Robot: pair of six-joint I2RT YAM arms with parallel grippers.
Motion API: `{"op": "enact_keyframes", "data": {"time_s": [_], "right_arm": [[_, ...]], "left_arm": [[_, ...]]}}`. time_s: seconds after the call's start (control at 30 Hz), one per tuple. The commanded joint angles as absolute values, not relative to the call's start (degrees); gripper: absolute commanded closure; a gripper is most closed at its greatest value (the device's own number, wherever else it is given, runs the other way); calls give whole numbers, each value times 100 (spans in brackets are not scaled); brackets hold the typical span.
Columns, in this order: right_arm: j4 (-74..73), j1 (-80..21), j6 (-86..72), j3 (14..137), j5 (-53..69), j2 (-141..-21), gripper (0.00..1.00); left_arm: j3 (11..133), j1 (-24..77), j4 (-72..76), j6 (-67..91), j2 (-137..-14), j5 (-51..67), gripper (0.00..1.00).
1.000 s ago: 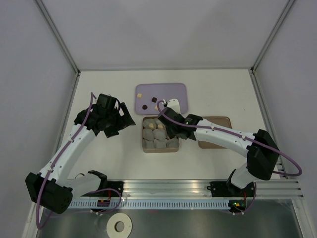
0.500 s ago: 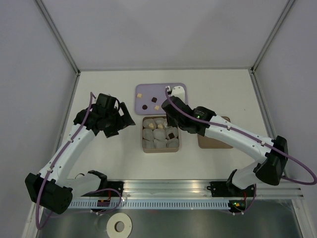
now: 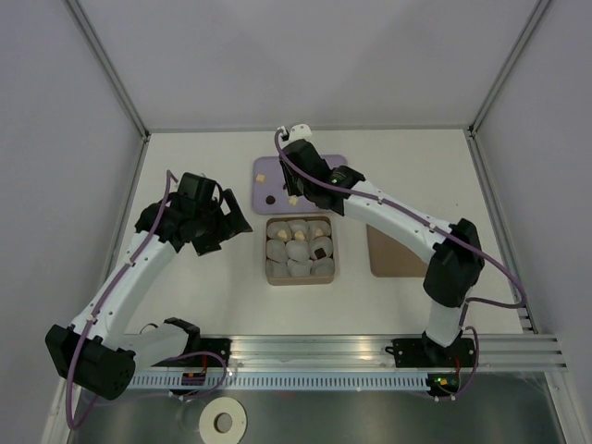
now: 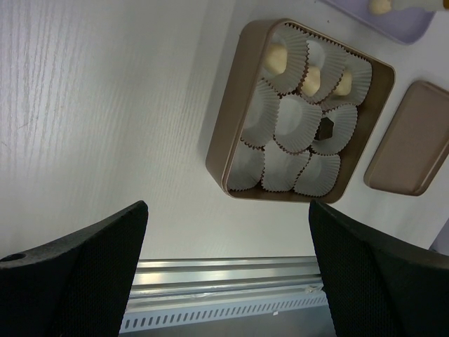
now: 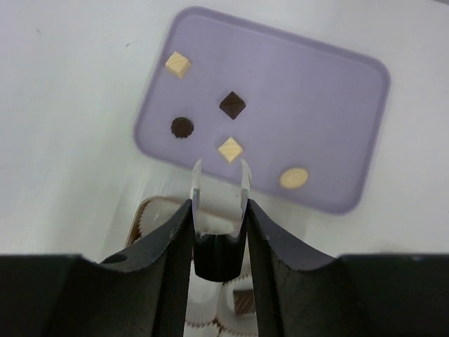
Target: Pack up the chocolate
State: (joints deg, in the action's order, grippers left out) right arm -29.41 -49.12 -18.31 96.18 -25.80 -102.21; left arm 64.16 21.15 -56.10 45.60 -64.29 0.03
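Right arm has swung from the box [image 4: 223, 133] back over the lavender tray [image 5: 316, 105]. The right pincer [image 5: 219, 179] is parted and empty, still moving high above the tray, a pale square chocolate [image 5: 230, 149] judged the next pick. Four more pieces lie loose on the tray, and others already sit in the box's paper cups [image 4: 298, 123]. Left pincer [image 4: 228, 270] is spread wide and empty beside the box, likely keeping clear.

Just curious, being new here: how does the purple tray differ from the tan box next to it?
The tray is lilac and shallow; the box is tan and deeper. The tray holds five loose chocolate pieces; the box is lined with white paper cups. Both have rounded corners.
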Motion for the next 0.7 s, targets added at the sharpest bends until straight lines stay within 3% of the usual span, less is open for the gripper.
{"op": "enact_keyframes", "data": {"time_s": [0.0, 0.67], "right_arm": [[-2356, -4597, -1118, 10115, -2084, -10651, 60], [-2056, -3999, -290, 11531, -1134, -12506, 60]], "left_arm": [[6478, 2144, -5625, 4491, -6258, -44, 0], [6381, 2145, -5572, 4430, -6258, -167, 0]]}}
